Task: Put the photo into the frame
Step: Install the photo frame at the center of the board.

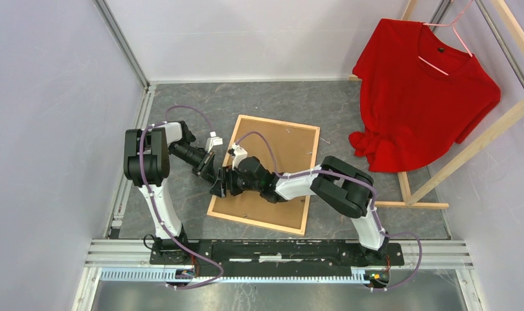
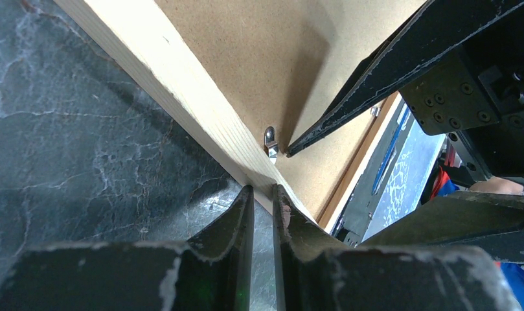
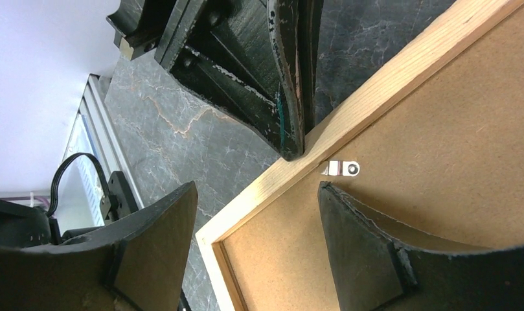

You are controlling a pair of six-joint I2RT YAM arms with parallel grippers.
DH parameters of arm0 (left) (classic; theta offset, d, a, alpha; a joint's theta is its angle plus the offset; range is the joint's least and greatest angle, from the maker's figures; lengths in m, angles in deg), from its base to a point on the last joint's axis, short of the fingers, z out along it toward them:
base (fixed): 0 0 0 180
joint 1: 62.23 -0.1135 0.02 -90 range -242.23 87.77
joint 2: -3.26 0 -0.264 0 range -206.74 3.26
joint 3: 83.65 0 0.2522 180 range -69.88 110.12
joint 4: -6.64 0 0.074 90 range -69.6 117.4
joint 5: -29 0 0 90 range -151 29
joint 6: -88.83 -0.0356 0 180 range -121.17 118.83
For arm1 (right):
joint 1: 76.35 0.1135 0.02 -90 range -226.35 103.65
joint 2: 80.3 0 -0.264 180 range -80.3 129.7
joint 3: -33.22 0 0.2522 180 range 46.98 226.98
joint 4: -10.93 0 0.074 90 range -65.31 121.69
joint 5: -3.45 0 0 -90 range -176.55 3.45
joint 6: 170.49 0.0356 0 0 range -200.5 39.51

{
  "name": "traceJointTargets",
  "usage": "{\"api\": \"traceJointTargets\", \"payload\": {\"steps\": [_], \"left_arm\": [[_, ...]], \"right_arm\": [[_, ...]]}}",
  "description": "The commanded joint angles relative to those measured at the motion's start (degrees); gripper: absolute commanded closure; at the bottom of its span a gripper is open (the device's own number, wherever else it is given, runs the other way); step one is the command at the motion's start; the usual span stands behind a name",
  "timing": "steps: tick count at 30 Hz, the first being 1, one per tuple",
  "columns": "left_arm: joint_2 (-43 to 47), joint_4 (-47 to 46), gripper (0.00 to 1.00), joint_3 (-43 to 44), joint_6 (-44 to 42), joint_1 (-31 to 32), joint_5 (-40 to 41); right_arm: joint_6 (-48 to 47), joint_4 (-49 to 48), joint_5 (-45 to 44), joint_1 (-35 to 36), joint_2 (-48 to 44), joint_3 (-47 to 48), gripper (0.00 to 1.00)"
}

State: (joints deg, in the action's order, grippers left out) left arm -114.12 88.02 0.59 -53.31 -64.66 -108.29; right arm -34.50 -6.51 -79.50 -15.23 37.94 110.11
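We are working the silver clip (image 3: 342, 168) of the light wooden frame (image 3: 375, 96), left gripper (image 2: 262, 188) clenched, right gripper (image 3: 258, 188) released (photo unseen, insertion unconfirmed).

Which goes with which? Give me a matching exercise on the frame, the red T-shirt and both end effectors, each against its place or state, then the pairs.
Things:
1. frame
2. red T-shirt
3. left end effector
4. right end effector

Place or state:
A. open, over the frame's rail, beside a metal clip
B. hanging at the wooden rack
C. lying back-up on the table
D. shut, tip at the frame's rail

Pairs: 1-C, 2-B, 3-D, 4-A
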Motion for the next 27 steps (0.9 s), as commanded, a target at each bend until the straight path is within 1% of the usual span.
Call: {"api": "traceJointTargets", "payload": {"steps": [1, 21, 24, 27], "left_arm": [[0.49, -0.97, 0.79, -1.53, -1.89, 0.67, 0.89], [0.4, -0.83, 0.8, -1.73, -1.94, 0.67, 1.15], [0.41, -0.93, 0.8, -1.75, -1.99, 0.62, 1.41], [0.53, -0.87, 0.8, -1.66, -2.01, 0.6, 1.79]], "right_arm": [[-2.57, 3.08, -3.62, -0.04, 1.34, 2.13, 0.24], [-2.9, 3.43, -3.81, -1.04, 4.74, 4.69, 0.25], [-2.71, 3.01, -3.3, -1.1, 4.26, 4.15, 0.25], [-2.69, 2.45, -2.2, -1.29, 1.87, 3.0, 0.24]]}}
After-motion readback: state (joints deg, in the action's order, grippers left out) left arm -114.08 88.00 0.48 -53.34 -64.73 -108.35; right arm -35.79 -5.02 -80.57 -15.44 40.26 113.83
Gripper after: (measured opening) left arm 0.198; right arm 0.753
